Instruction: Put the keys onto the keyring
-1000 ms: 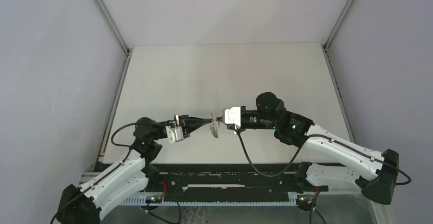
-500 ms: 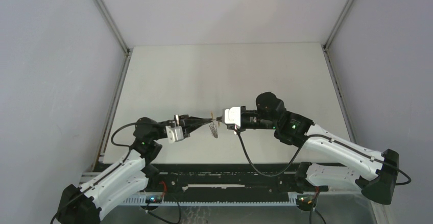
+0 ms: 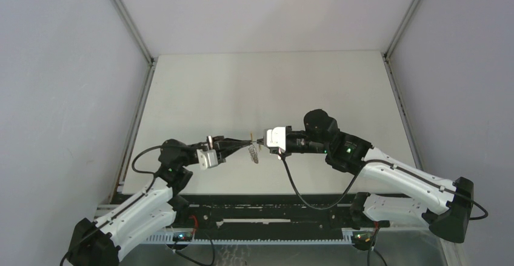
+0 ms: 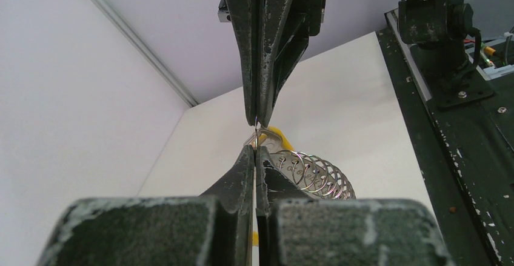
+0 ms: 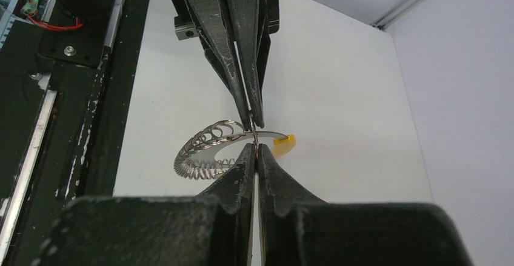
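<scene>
My two grippers meet tip to tip above the table's near middle. The keyring (image 3: 253,152) hangs at their meeting point: a grey metal ring carrying several small wire loops, with a yellow-orange section. My left gripper (image 3: 247,142) is shut on the keyring's rim (image 4: 315,175), with yellow (image 4: 276,136) just past its tips. My right gripper (image 3: 260,140) is shut on a thin, edge-on metal piece, seemingly a key, touching the keyring (image 5: 206,151) beside the yellow end (image 5: 283,145). Both key heads are hidden, so I cannot tell their colours.
The white table (image 3: 267,84) lies below, with grey walls on three sides. The black base rail with cables (image 3: 267,214) runs along the near edge. The left arm's fingers (image 5: 242,66) fill the top of the right wrist view.
</scene>
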